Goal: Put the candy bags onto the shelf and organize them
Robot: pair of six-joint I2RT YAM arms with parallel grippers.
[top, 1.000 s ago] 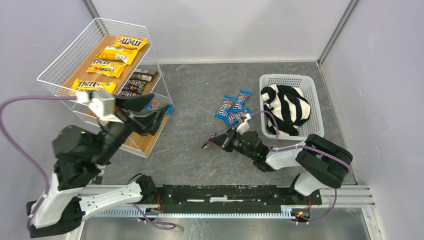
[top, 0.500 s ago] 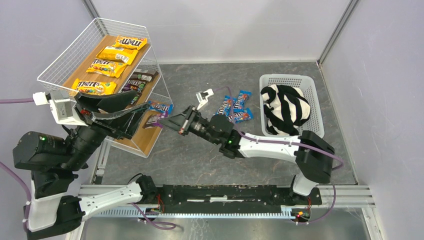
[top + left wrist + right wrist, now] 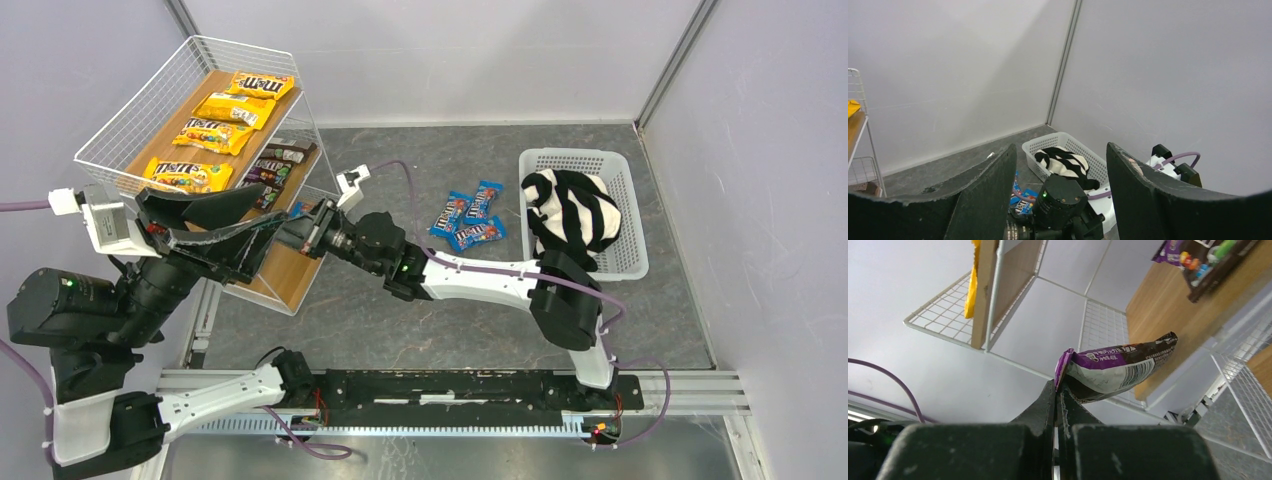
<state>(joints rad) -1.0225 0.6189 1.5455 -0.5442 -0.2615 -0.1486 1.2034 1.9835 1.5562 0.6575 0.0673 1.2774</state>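
My right gripper [image 3: 1058, 386] is shut on the corner of a dark purple candy bag [image 3: 1118, 371], held up in front of the shelf [image 3: 290, 275] by its lower boards. From above, that gripper [image 3: 300, 233] sits at the rack's front edge. Several yellow candy bags [image 3: 215, 133] lie on the top board, dark ones [image 3: 268, 168] on the middle board, and a blue one [image 3: 308, 210] is lower down. Three blue candy bags [image 3: 466, 217] lie on the floor. My left gripper [image 3: 255, 215] hovers open and empty beside the rack, above the right arm.
A white lattice basket [image 3: 575, 160] holding a black-and-white striped cloth [image 3: 570, 215] stands at the right. Grey walls close in the table on three sides. The right arm [image 3: 470, 275] stretches across the middle of the floor.
The right arm has swung left from the middle of the floor to the shelf, carrying the purple bag. The left arm has drawn back to the left, its jaws still open.
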